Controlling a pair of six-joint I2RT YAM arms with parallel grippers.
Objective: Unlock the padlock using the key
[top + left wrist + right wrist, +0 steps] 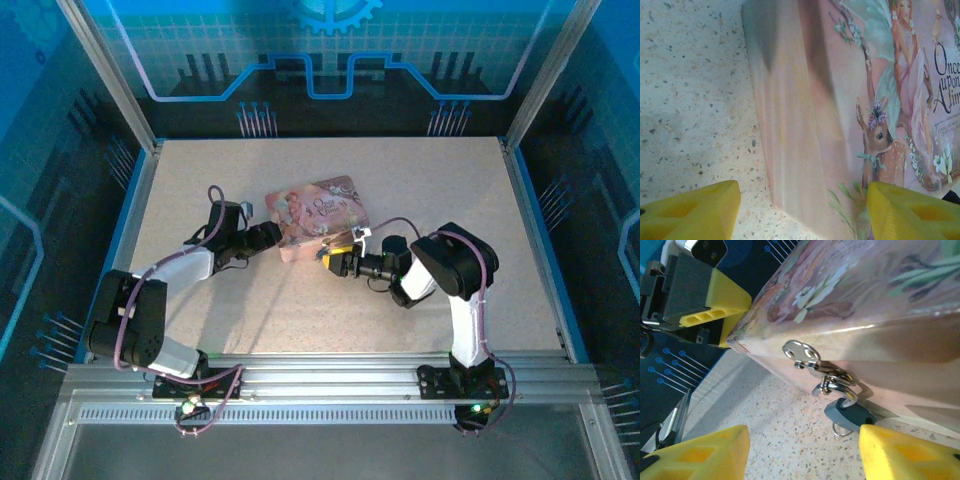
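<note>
The padlock (850, 413) is seen hanging at the lower front edge of the pink box (880, 300). It is a small bluish-grey body hooked through a ring (837, 382) below the silvery hasp (801, 354), right down by the table (775, 415). It is judged light, hard and slick, and free to swing on its ring, so it would best be pinched across its flat sides and steadied before anything is pushed into it. The key is not made out for certain: a thin loop of metal under the lock may belong to it, but that is too small to tell. The right gripper (804, 440) is held low, just short of the lock, its yellow fingers spread well apart with nothing caught between them. From above, the left gripper (268, 236) is seen at the box's opposite end, jaws partly closed, the box's end apparently held between the fingers as a brace. Room is tight under the lock, where tabletop and box wall meet. Plenty of bare table is left toward the near side and to the right for backing off.
</note>
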